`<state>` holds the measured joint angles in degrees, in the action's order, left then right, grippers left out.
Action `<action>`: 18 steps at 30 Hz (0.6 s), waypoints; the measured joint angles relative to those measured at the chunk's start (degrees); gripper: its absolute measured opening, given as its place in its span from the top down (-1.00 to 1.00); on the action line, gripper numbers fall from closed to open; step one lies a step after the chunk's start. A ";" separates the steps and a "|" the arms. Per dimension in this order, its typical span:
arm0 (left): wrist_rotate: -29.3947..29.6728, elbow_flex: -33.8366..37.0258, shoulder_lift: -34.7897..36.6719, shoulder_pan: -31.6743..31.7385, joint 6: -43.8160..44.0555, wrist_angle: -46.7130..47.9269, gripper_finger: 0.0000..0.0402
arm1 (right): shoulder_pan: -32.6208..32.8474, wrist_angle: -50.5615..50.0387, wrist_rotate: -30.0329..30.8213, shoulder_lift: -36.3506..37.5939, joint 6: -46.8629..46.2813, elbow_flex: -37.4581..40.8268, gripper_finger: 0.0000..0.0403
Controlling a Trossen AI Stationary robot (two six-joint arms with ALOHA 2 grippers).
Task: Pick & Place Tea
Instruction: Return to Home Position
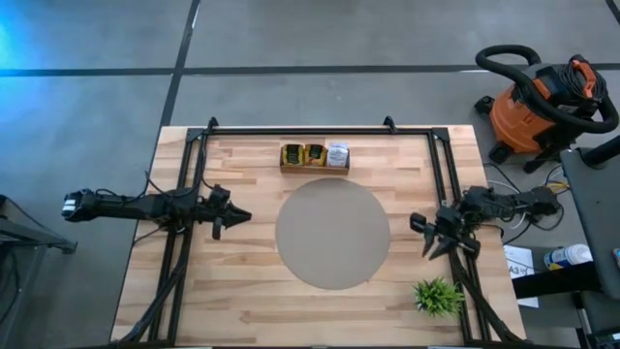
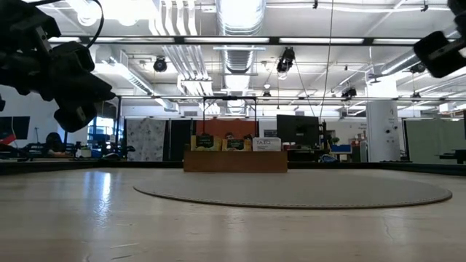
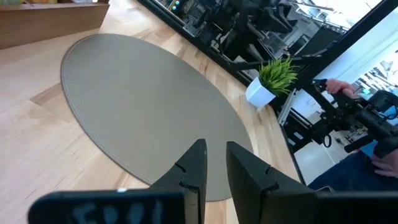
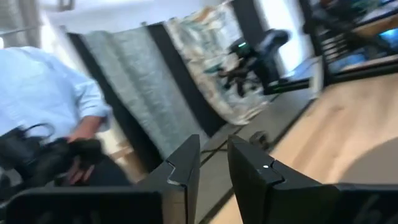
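My left gripper (image 1: 242, 215) hovers over bare wood at the round mat's (image 1: 332, 233) 9 o'clock edge. Its fingers (image 3: 249, 180) are drawn nearly together, with only a thin slit between them, nothing held and nothing touched. My right gripper (image 1: 423, 237) hangs at the mat's 3 o'clock edge, likewise almost closed and empty, with the green plant (image 1: 438, 296) near it at 6 o'clock. The tea packets (image 1: 315, 154) stand well apart from both — in the wooden tray (image 1: 315, 170) at the mat's 12 o'clock, at my left gripper's 2 o'clock and my right's 10 o'clock.
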<state>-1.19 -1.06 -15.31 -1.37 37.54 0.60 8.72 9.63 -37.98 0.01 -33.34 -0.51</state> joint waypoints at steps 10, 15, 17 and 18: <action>-0.02 0.00 0.00 0.00 0.00 -0.02 0.73 | 5.21 -0.04 0.04 0.00 0.15 0.00 0.56; -0.02 0.00 0.00 0.00 0.00 -0.02 0.73 | 5.19 -0.48 0.41 0.00 1.54 0.00 0.61; -0.02 0.00 0.00 0.00 0.00 -0.02 0.73 | 5.19 -0.47 4.73 0.00 4.18 -0.02 0.64; -0.02 0.00 0.00 0.00 0.00 -0.02 0.73 | 5.19 -0.48 8.23 0.00 5.84 0.00 0.65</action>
<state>-1.21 -1.06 -15.31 -1.37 37.54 0.58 13.91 9.15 -29.74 0.01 -27.50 -0.52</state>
